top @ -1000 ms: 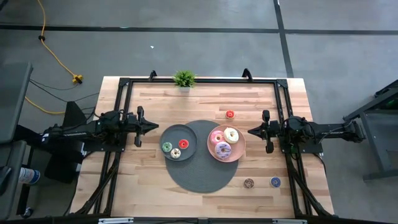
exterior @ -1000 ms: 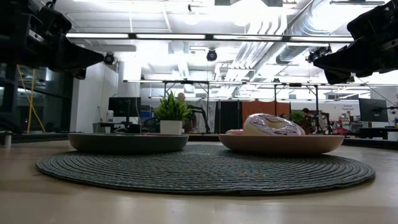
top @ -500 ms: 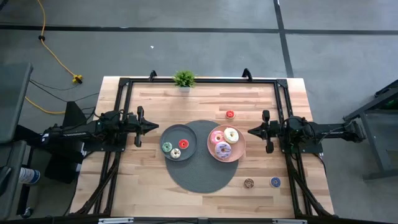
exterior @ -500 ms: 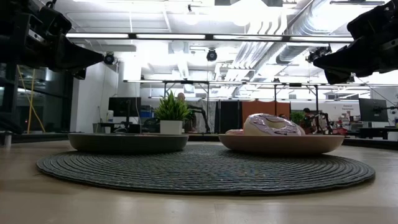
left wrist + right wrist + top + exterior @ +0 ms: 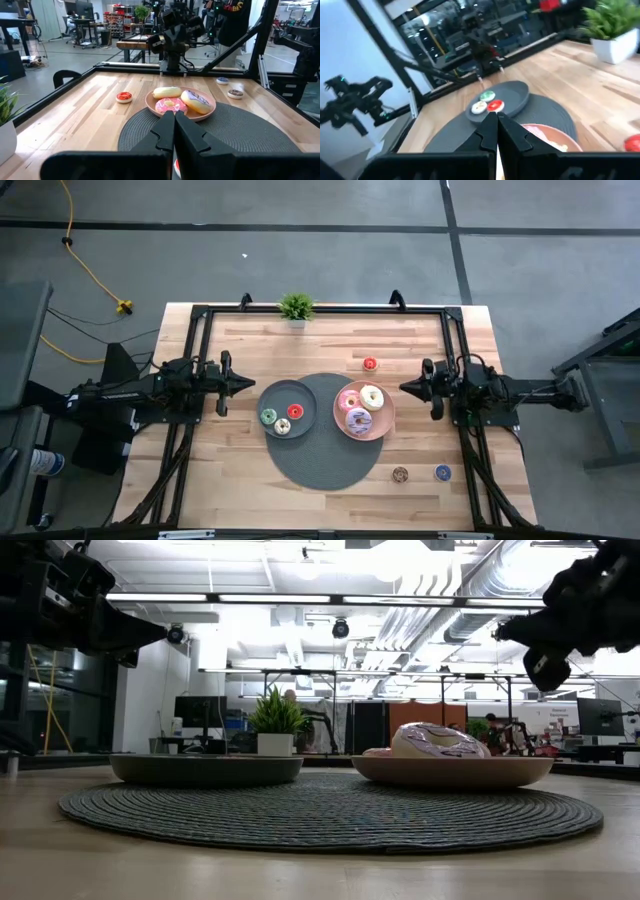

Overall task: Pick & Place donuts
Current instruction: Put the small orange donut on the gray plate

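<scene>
Three larger donuts lie on the pink plate (image 5: 382, 427): pink (image 5: 349, 401), white (image 5: 372, 396) and purple (image 5: 358, 420). On the grey plate (image 5: 277, 390) sit tiny green (image 5: 268, 416), red (image 5: 295, 411) and cream (image 5: 282, 426) donuts. Another tiny red donut (image 5: 370, 364) rests on the bare wood, as do a brown one (image 5: 400, 474) and a blue one (image 5: 442, 472). My left gripper (image 5: 250, 385) hovers shut to the left of the grey plate. My right gripper (image 5: 403, 388) hovers shut to the right of the pink plate. Both are above the table and hold nothing.
Both plates stand on a round dark woven mat (image 5: 325, 465). A small potted plant (image 5: 296, 307) stands at the far edge. A black frame (image 5: 200, 315) runs around the table top. There is bare wood near the table's near-left corner.
My right gripper has rolled about its own axis and drawn back a little toward the table's right edge. Its fingers stay shut. The left arm and all donuts keep their places.
</scene>
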Motion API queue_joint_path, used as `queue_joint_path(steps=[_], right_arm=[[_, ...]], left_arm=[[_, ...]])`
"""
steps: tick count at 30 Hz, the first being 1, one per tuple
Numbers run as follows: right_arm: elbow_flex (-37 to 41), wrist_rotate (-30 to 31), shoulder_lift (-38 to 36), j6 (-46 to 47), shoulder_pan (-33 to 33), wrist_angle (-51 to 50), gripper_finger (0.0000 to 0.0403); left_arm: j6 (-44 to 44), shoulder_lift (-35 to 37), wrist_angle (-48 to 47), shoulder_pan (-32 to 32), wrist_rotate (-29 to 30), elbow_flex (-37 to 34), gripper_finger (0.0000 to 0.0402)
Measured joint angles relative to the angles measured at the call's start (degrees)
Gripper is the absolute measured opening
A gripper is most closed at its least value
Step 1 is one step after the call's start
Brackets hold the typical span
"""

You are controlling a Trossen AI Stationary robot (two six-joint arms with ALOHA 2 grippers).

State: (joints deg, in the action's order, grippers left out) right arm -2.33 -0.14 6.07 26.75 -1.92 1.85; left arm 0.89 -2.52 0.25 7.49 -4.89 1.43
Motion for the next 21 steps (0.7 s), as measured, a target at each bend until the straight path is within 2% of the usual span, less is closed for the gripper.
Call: queue_joint_path(steps=[5, 9, 15, 18, 21], right_arm=[[-6.6, -0.1, 1.6, 1.3, -5.4, -10.6, 0.0], [-14.0, 0.2, 6.0, -0.7, -10.9, -19.5, 0.0], [-23.3, 0.2, 17.6, -1.1, -18.9, -26.6, 0.0], [-26.9, 0.0, 24.3, 3.0, -22.8, -27.7, 0.0], [-29.3, -3.0, 31.2, 7.7, -26.1, -27.6, 0.0]], left_arm=[[0.0, 0.0, 0.0, 0.0, -0.1, 0.0, 0.0002], [0.0, 0.0, 0.0, 0.0, -0.1, 0.0, 0.0002], [0.0, 0.0, 0.0, 0.0, 0.0, 0.0, 0.0002], [0.0, 0.0, 0.0, 0.0, 0.0, 0.0, 0.0002], [0.0, 0.0, 0.0, 0.0, 0.0, 0.0, 0.0002]])
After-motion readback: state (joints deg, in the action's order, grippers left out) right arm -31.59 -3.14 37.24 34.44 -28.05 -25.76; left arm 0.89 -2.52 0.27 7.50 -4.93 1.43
